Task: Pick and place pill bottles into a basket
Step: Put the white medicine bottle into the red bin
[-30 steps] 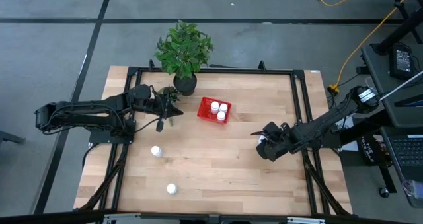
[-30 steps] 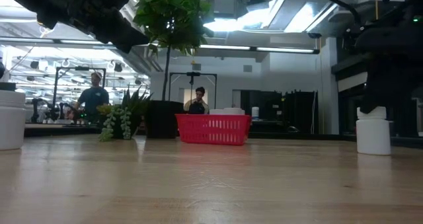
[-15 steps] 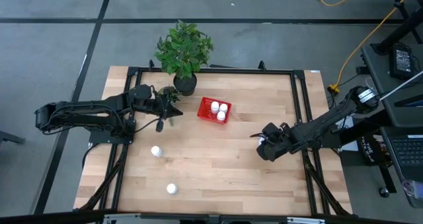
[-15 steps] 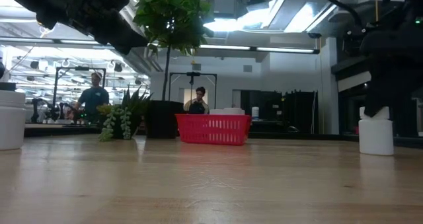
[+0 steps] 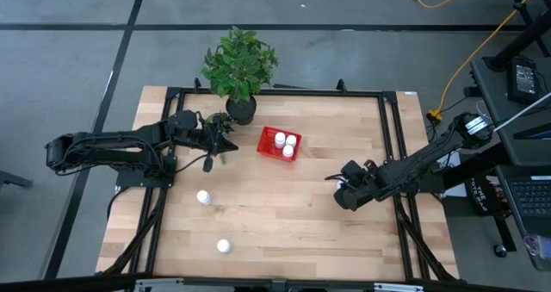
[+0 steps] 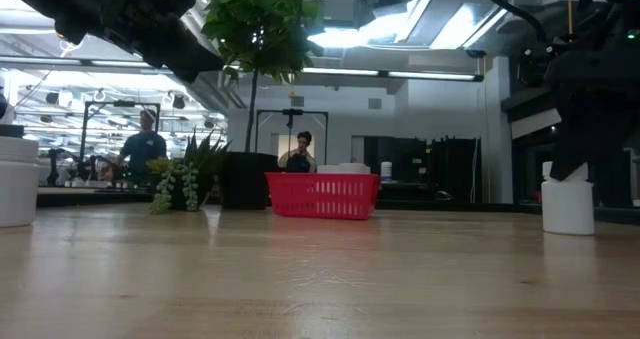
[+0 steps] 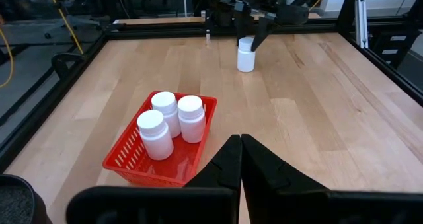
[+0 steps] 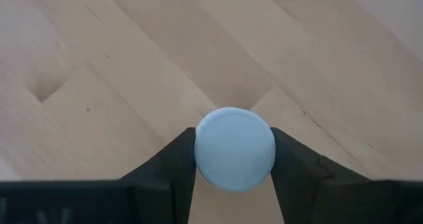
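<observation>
Right claw (image 8: 234, 159) is straddling an upright pill bottle (image 8: 234, 148) standing on the table (image 5: 284, 214), well apart from the basket (image 5: 279, 144), fingers touching its cap; it should be clamping squarely before lifting.

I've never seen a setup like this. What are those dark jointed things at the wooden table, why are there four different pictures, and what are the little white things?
The dark things are two robot arms, each ending in a two-finger gripper. One picture looks straight down on the table, one looks level across it, and two come from cameras on the arms' wrists.

The white things are pill bottles. Three stand in the red basket; two stand loose on the wood, one nearer the basket than the other.

The right gripper has its fingers on either side of another bottle, touching its cap; this bottle stands on the table. The left gripper is shut, holds nothing and waits beside the basket. A potted plant stands at the table's far edge.
</observation>
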